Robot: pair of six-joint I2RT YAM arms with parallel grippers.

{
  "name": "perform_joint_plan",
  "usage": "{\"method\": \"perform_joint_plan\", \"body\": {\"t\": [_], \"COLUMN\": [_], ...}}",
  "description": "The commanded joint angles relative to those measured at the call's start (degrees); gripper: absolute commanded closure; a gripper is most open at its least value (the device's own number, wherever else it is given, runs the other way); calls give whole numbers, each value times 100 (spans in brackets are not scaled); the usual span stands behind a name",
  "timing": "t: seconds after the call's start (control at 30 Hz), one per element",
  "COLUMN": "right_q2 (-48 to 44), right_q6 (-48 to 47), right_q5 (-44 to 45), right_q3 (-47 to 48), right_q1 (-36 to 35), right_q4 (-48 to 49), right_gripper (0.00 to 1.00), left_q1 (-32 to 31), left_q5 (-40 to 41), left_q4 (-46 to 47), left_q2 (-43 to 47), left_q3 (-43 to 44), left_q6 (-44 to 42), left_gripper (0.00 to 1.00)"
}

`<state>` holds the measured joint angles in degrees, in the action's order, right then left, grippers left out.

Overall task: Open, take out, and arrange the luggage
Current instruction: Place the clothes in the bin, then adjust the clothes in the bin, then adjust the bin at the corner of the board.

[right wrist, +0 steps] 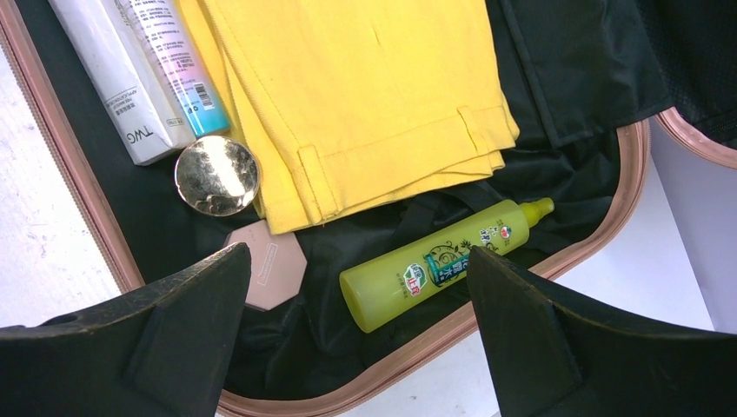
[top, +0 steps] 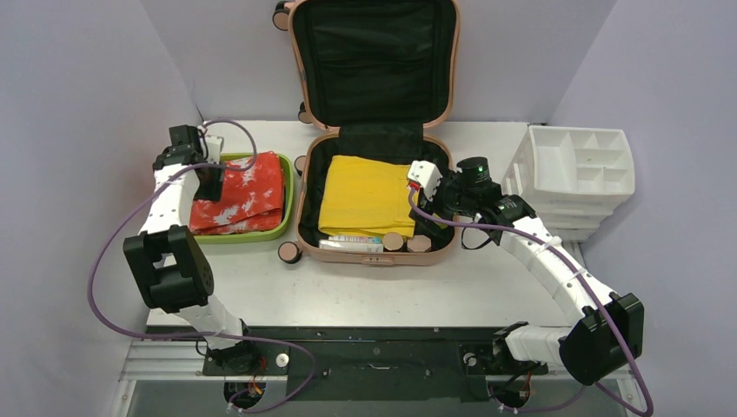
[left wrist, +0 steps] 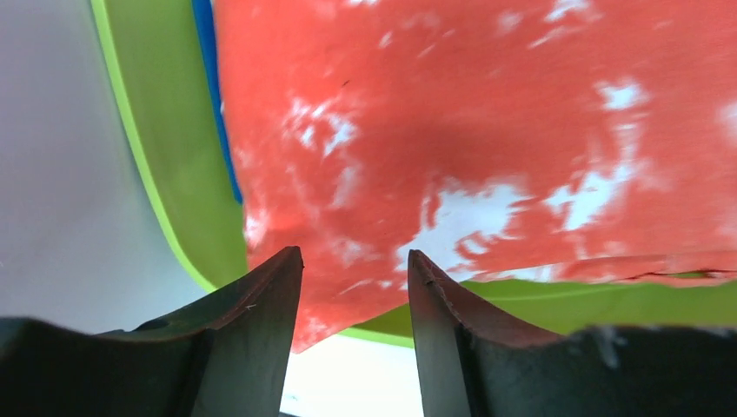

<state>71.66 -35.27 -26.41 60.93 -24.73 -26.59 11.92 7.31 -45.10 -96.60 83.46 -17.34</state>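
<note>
White bench (top: 487, 287), pale walls (top: 78, 130) on three sides. Luggage (top: 374, 65) lies open mid-bench, lid upright at the back (long axis running left to right). Left end effector (left wrist: 355, 256) narrowly parted, empty, over red cloth (left wrist: 487, 130); right end effector (right wrist: 356, 252) gapes wide, empty.

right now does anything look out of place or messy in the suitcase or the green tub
Only minor things. One corner of the red patterned cloth hangs over the green tub rim instead of lying fully inside. In the luggage, the yellow-green bottle lies on its side on rumpled black lining. Nothing looks spilled or damaged.
</note>
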Motion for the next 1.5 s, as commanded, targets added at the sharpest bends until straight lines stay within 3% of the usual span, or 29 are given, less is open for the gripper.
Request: {"method": "perform_joint_plan", "body": {"t": [0.0, 0.17, 0.37, 0.53, 0.63, 0.7, 0.8, 0.87, 1.0, 1.13, 1.23, 1.37, 1.47], "right_q2": [-219, -228, -231, -243, -241, -240, -231, -221, -205, -218, -264, -481, -615], "right_q6": [20, 20, 33, 37, 46, 41, 13, -31, -149, -117, -75, -112, -112], "right_q5": [-207, -237, -265, -279, -283, -283, -258, -238, -158, -153, -190, -140, -90], "right_q3": [-32, -36, -33, -49, -34, -34, -1, 36, 174, 339, 462, 422, 239], "right_q1": [39, 39, 39, 39, 39, 41, 39, 39, 50, 165, 283, 351, 362], "right_q4": [207, 211, 198, 205, 194, 197, 158, 91, -54, -132, -290, -353, -312], "right_gripper": [10, 10, 10, 10, 10, 10, 10, 10, 10, 10, 10, 10, 10], "left_q1": [433, 644, 925, 1065, 1102, 1124, 1099, 1008, 461, -450, -912, -1032, -1034], "left_q5": [33, 31, 67, 402, 472, 408, 11, -400, -923, -1396, -2243, -2846, -2868], "left_q4": [107, 213, 276, 557, 619, 693, 630, 505, 455, 519, 431, 397, 763], "left_q2": [39, 12, -407, -763, -979, -904, -590, -255, 485, 1078, 1197, 848, 589], "left_q3": [-147, -506, -683, -908, -942, -911, -733, -562, -433, -630, -759, -823, -985], "left_q6": [-199, -410, -457, -545, -596, -572, -494, -474, -543, -728, -749, -437, -148], "left_gripper": [56, 60, 89, 91, 85, 74, 43, 28, 11, 3, 5, 12, 15]}}
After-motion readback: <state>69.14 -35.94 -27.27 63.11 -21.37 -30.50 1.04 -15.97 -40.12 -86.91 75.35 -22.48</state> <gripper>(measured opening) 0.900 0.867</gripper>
